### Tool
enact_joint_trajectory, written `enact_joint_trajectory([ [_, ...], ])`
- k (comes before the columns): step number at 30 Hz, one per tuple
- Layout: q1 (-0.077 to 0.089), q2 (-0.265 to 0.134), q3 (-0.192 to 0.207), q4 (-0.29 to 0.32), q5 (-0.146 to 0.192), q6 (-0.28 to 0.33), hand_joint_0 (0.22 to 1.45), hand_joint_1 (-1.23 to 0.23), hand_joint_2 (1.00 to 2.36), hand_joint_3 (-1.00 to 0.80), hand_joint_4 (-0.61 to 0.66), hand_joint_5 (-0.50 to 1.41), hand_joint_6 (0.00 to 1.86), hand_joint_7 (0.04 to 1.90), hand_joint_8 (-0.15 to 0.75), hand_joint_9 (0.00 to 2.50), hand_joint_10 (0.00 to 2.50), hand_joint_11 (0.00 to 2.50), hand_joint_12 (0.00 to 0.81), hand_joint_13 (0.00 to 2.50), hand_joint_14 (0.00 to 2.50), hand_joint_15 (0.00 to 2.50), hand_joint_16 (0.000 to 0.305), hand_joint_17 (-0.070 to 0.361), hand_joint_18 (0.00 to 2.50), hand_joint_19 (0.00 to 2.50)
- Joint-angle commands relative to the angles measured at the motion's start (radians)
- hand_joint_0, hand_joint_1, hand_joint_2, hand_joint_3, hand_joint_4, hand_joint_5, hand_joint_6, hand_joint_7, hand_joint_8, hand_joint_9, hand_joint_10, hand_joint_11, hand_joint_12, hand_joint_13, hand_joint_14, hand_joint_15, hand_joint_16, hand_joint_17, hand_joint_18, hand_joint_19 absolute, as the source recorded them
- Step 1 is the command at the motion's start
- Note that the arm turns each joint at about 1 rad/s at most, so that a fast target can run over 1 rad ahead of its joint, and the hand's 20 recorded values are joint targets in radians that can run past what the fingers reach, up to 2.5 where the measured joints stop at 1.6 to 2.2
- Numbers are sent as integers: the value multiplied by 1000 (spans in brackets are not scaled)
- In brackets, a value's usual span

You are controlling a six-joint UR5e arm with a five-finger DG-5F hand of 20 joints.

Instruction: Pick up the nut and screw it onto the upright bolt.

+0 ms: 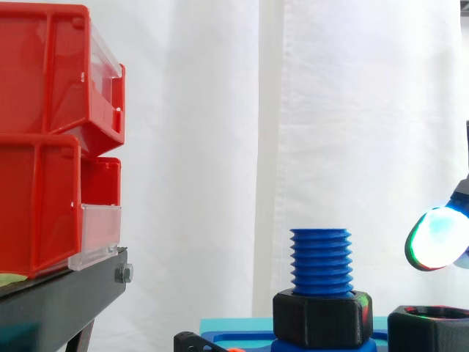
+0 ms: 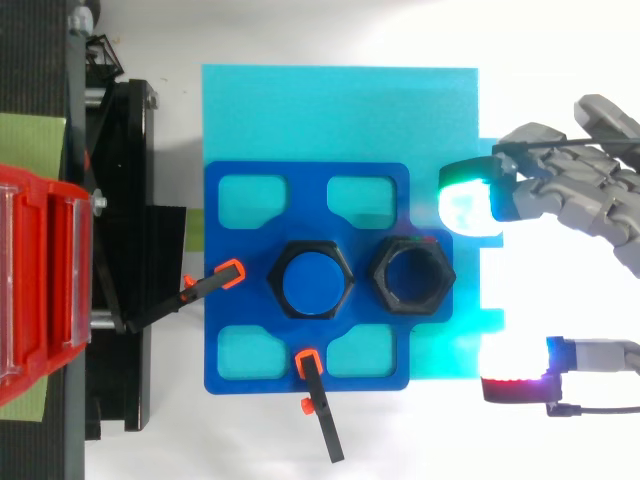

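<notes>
- My hand [image 2: 575, 195] comes in from the right edge of the top view, spread wide and relaxed, with nothing between its pads.
- One glowing white-green pad [image 2: 468, 203] sits right of centre. My thumb pad [image 2: 510, 382], glowing red and magenta, is well apart from it at the lower right.
- The loose nut [image 2: 413, 277], black and six-sided, lies flat on the blue plate [image 2: 225, 300] near the frame's middle, left of my pads and touched by neither.
- In the side view the nut is at the bottom right corner, and one lit fingertip [image 1: 437, 238] hangs above it with clear air between.
- The bolt [image 1: 320, 260] stands upright, blue and threaded, just left of the loose nut.
- A seated nut [image 1: 322, 319], also black, wraps the bolt's base.
- The blue plate rests on a cyan sheet [image 2: 300, 110].
- Two black clamps with orange tips grip the plate, one at its left edge [image 2: 215, 285] and one at its lower edge [image 2: 320, 410].
- Red bins [image 1: 44, 147] stack at the left of the side view on a black stand [image 1: 58, 301], with a white curtain [image 1: 293, 110] behind.
</notes>
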Motion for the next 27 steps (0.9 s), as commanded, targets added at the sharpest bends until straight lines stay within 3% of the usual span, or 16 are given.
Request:
enact_joint_trajectory([
  [1,4,-2,1,7,17,-8,436,-861,1000,-500,248,-246,502,712,327,383,0,0,416,370,0,0,51,115,214,0],
  [10,8,-8,1,57,57,-76,395,-838,1000,-500,259,-239,502,738,342,371,0,0,443,372,0,0,56,127,240,0],
  [18,25,-17,7,117,62,-248,351,-852,1000,-500,279,-246,502,748,358,319,0,0,476,329,0,0,66,148,272,0],
  [27,38,-17,8,157,80,-282,331,-867,1000,-500,308,-256,503,771,358,248,0,0,490,247,0,0,72,162,239,0],
])
